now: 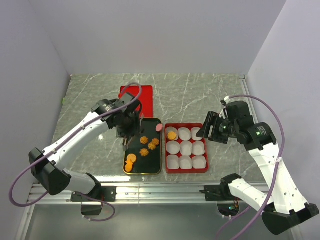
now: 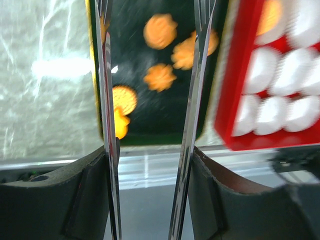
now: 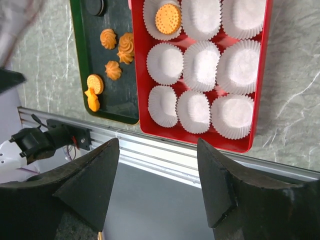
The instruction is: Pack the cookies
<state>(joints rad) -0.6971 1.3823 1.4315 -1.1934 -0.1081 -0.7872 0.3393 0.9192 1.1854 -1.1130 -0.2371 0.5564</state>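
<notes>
Several orange cookies (image 1: 144, 140) lie on a black tray (image 1: 156, 167), with a pink one (image 1: 159, 128) at its far right corner. They also show in the left wrist view (image 2: 160, 77) and the right wrist view (image 3: 113, 70), where a black cookie (image 3: 95, 6) lies at the tray's far end. One round orange cookie (image 1: 172, 135) sits in the far-left paper cup of the red tray (image 1: 186, 170), as the right wrist view (image 3: 168, 18) also shows. My left gripper (image 1: 132, 135) hovers over the black tray, its long metal blades (image 2: 192, 115) apart and empty. My right gripper (image 1: 202, 133) is open and empty over the red tray's right side.
The red tray (image 3: 257, 90) holds nine white paper cups (image 3: 198, 66), eight of them empty. A flat red lid (image 1: 136, 98) lies on the marble table behind the black tray. An aluminium rail (image 1: 165, 189) runs along the near edge. Grey walls close in the left, back and right.
</notes>
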